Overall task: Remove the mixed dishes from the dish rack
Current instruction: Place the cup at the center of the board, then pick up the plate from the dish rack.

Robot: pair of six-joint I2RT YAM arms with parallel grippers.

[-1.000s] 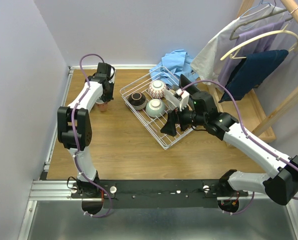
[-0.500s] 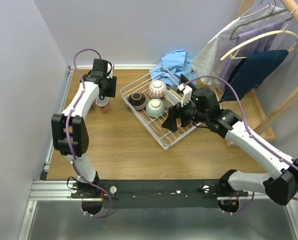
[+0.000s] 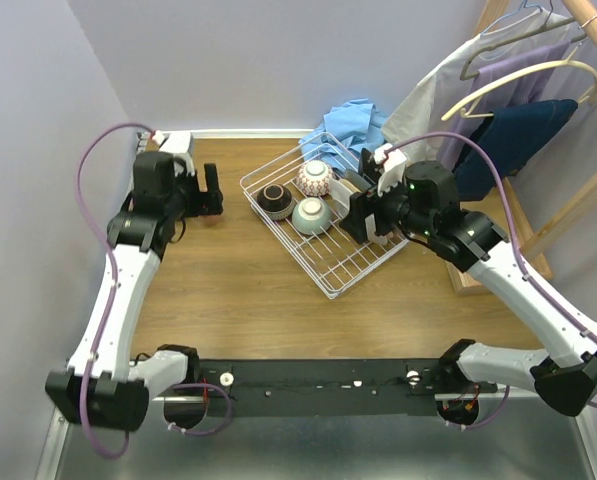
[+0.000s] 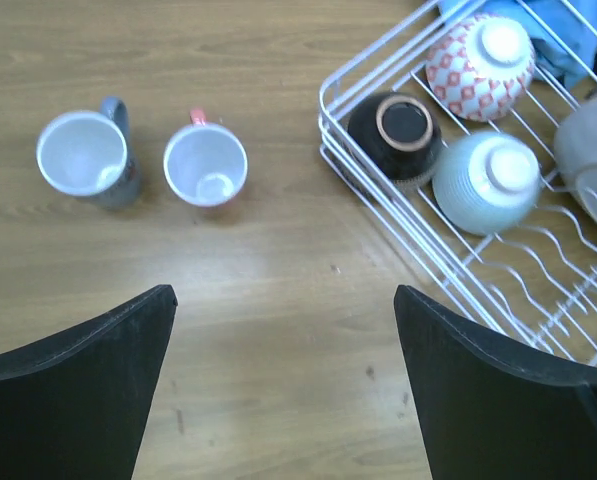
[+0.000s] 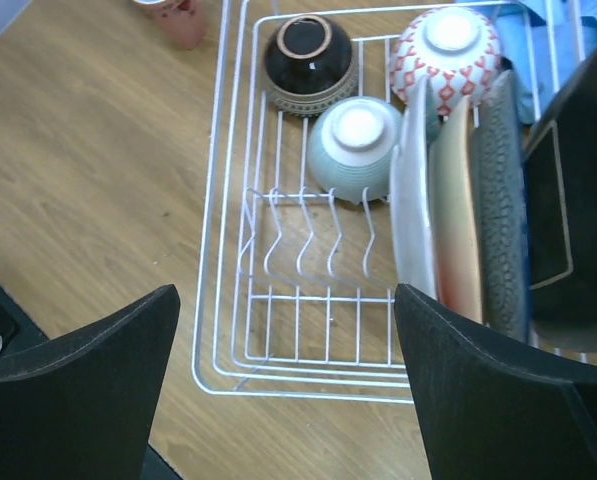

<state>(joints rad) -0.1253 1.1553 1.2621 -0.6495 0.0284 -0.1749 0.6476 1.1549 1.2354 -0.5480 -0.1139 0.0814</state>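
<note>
1. Lilac walls close off the back and left; wooden desk [image 3: 258,300] carries everything; wooden clothes rack [image 3: 548,110] with hung garments stands at the right; blue cloth [image 3: 353,118] is bunched at the dish rack's far corner.
2. White wire dish rack [image 3: 286,239] sits at an angle on the desk's far half, right of centre.
3. left arm [image 3: 118,290] runs up the desk's left edge; left fingers [image 3: 210,190] are spread wide and grasping nothing, over bare wood left of the dish rack, near the two cups.
4. right arm [image 3: 518,290] reaches in from the right; right fingers [image 3: 363,212] are spread wide and grasping nothing, above the dish rack's right side, over the plates.
5. Row of plates [image 5: 458,200] stands on edge in the dish rack's right side: white, cream-orange, dark textured; black square plate [image 5: 563,215] is at the outer end.
6. Three bowls sit upside down in the dish rack's far-left part: patterned bowl [image 4: 478,50] farthest; dark brown bowl [image 4: 403,135] against the left wall; pale green bowl [image 4: 488,180] just beside both.
7. Two cups stand upright on the desk, left of the dish rack: grey cup [image 4: 83,155] and orange-red cup [image 4: 206,165], side by side, not touching.
</note>
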